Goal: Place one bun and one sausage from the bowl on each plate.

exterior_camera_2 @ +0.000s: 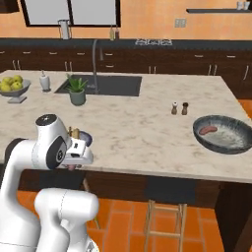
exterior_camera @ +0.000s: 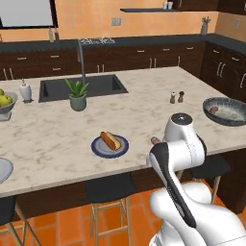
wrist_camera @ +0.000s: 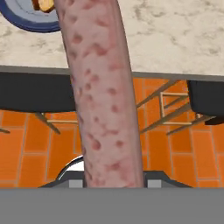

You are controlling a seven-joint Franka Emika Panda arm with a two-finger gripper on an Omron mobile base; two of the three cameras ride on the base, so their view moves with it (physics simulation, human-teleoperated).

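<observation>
Sausage point(wrist_camera: 103, 100) sits clamped between the jaws, reaching far out past them. Plate point(wrist_camera: 26, 19) lies just beyond its tip.

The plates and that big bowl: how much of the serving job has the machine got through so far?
One plate already carries a bun but no sausage yet, so that serving isn't finished. The gripper is closed on a sausage, held near the counter's front edge. A second plate at the far left is only partly in view, so I can't tell what it needs. The bowl still holds one sausage; I can't make out a bun in it.
</observation>
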